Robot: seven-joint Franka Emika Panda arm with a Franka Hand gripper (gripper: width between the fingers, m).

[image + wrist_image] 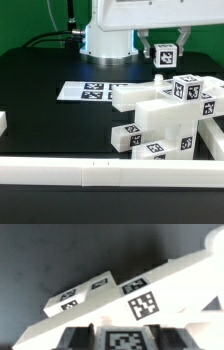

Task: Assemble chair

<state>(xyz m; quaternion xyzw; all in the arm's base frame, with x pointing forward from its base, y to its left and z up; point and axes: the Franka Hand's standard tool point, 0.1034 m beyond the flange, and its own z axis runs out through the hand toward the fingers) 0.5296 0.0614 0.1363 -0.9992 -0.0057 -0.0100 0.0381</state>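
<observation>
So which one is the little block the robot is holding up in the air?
Find the robot's white base at the back of the black table. Toward the exterior view's right hangs the gripper, shut on a small white block with a black-and-white tag. It alone hangs above the table; the other white pieces sit below.

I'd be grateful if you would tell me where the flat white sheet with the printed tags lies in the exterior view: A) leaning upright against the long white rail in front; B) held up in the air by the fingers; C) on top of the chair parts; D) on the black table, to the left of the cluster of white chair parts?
D: the marker board lies flat on the black table, on the exterior view's left of the chair parts.
</observation>
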